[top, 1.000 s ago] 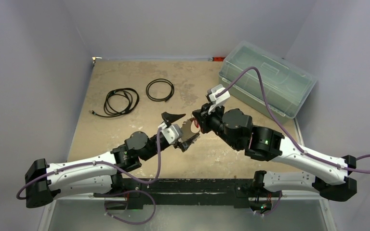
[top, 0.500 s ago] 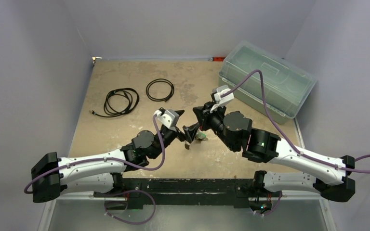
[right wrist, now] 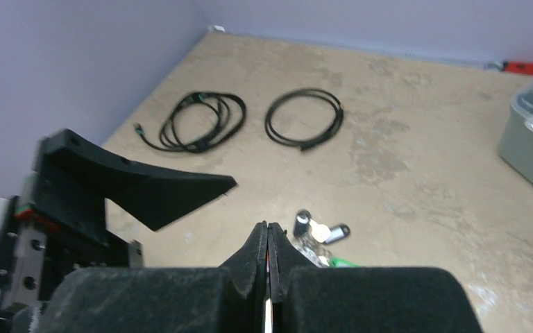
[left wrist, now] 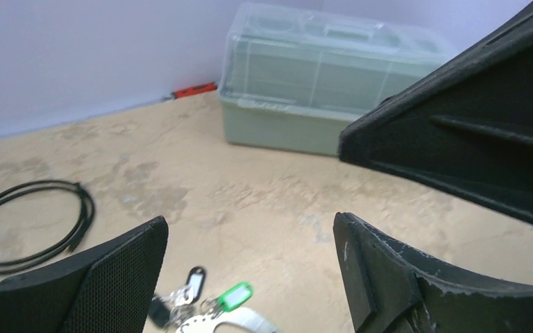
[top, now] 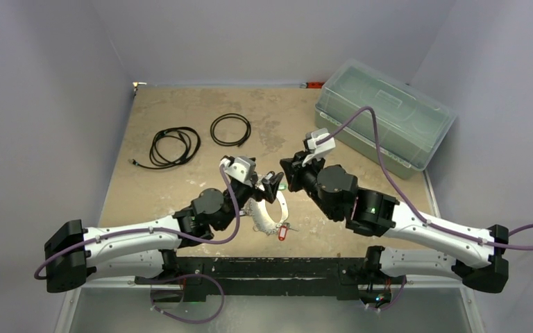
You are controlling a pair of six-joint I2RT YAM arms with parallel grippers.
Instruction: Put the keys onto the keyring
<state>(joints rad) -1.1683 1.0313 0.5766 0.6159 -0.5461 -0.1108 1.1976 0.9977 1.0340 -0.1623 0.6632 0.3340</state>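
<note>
The thin pale whitish-silver oval keyring (top: pixel 262 223) lies on the tan tabletop (top: pixel 284 111), just below my two grippers. My left gripper (left wrist: pixel 250 236) stands spread wide, holding nothing. My right gripper (right wrist: pixel 268 236) is clenched tight; a pale sliver shows between its pads, and I cannot tell whether that is the ring. The tiny green-headed key (left wrist: pixel 234 294) and black-headed key (left wrist: pixel 194 279) cluster at the ring's far end, the red-headed key (top: pixel 282 232) at its near end. The long axis runs roughly far-to-near. My worry is the crowding: a finger could nudge the light loop askew, or a key could slip off.
</note>
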